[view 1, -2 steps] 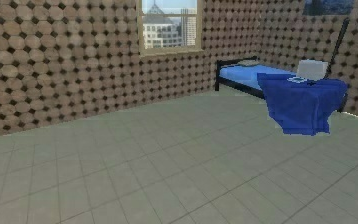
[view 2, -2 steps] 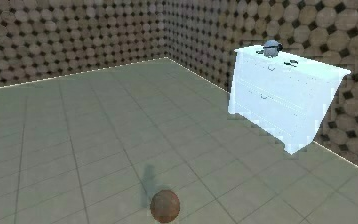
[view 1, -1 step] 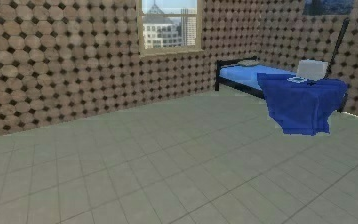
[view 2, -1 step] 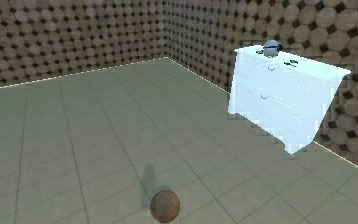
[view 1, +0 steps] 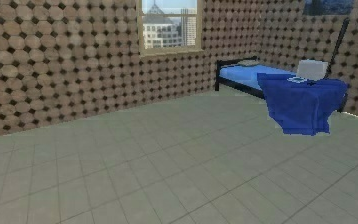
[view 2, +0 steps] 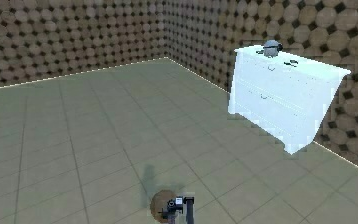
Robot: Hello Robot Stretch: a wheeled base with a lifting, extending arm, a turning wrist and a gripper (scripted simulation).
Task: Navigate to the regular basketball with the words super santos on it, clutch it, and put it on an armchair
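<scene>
One brown round ball (view 2: 159,204) sits at my gripper (view 2: 171,208), low in the arm side view | cannot tell if gripper holds it | step: likely the grasp | next: secure ball, then turn to hunt an armchair; bed (view 1: 249,75) ahead, dresser (view 2: 282,95) beside.

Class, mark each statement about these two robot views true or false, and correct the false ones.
1. A blue cover lies on the bed. True.
2. The dresser is black. False: it is white.
3. A window shows in the forward view. True.
4. The floor is red carpet. False: it is pale tile.
5. A brownish ball shows at the hand, low in the arm side view. True.
</scene>
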